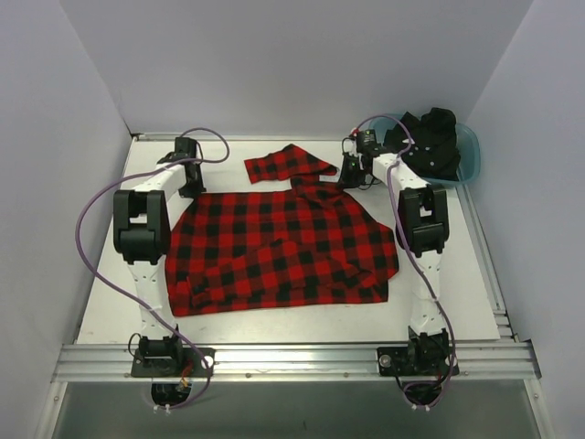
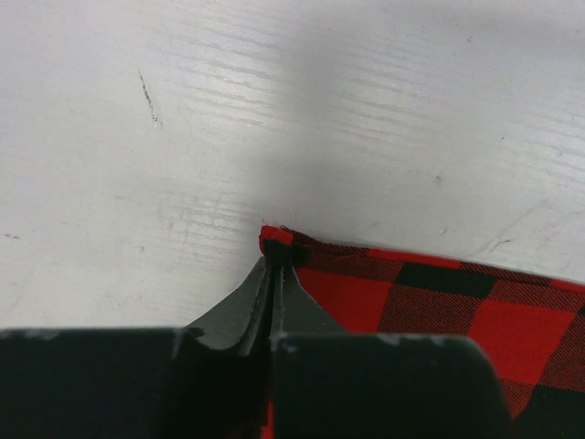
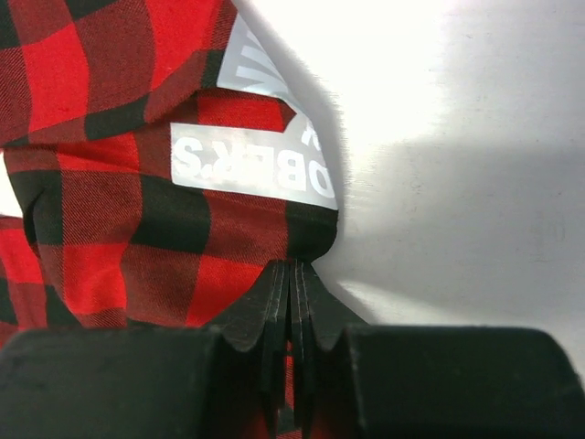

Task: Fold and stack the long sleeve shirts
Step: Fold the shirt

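The red-and-black check flannel shirt (image 1: 279,251) lies spread on the white table, one sleeve (image 1: 285,165) reaching toward the back. My left gripper (image 1: 189,183) is shut on the shirt's far left corner (image 2: 277,242), pinched between the jaws. My right gripper (image 1: 352,174) is shut on the shirt's far edge by the white lettered strip (image 3: 247,165). The black shirt (image 1: 430,142) sits heaped in the teal tub (image 1: 468,151) at the back right.
White walls close in the table on the left, back and right. A metal rail (image 1: 292,358) runs along the near edge by the arm bases. Bare table (image 2: 274,110) lies beyond the left corner of the shirt.
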`<state>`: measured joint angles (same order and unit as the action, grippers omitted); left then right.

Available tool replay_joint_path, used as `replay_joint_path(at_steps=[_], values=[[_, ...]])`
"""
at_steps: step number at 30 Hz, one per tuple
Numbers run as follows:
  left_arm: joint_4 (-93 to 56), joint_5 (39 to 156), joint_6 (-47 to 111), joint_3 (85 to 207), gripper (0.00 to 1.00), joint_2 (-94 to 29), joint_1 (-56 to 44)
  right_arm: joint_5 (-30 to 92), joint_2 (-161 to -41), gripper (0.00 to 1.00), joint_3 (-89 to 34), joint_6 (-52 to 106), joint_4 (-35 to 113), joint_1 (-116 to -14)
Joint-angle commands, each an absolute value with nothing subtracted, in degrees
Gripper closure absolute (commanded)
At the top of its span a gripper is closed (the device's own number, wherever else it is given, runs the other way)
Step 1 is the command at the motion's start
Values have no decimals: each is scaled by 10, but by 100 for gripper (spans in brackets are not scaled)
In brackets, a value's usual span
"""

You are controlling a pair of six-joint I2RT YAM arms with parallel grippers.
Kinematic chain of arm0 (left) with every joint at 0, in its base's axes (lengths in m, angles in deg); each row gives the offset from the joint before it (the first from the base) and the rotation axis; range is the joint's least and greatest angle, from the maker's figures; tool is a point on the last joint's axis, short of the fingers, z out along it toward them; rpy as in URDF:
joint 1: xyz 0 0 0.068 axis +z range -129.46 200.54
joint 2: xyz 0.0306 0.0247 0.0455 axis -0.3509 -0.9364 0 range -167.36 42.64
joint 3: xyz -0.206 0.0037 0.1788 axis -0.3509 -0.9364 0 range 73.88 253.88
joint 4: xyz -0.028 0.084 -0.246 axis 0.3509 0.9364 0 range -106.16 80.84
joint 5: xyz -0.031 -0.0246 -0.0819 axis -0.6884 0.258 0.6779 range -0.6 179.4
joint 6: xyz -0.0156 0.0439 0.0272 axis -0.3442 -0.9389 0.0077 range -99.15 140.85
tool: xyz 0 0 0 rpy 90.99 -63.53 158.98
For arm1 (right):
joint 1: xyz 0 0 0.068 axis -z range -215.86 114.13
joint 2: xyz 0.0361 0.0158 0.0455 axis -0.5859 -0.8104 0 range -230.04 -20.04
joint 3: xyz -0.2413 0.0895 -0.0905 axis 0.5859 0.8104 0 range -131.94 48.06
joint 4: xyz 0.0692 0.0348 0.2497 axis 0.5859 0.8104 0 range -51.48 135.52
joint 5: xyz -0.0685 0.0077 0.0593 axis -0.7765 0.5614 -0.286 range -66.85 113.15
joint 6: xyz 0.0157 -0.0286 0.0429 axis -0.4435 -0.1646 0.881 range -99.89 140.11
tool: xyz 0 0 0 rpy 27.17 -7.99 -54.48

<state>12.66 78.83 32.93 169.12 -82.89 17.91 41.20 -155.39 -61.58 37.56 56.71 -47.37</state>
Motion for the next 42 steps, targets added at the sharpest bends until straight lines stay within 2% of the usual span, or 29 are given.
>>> replay_joint_path(at_steps=[1,16,35,42], values=[[133,791,343,1674,100,-809,201,400,-1504,100,-613,365,575,-461],[133,810,346,1634,100,-714,202,372,-1388,100,-529,376,574,-453],[132,785,412,1421,100,-496,190,356,-1243,100,-336,427,565,-465],[133,774,439,1344,100,-467,176,323,-1209,100,-281,426,564,-494]])
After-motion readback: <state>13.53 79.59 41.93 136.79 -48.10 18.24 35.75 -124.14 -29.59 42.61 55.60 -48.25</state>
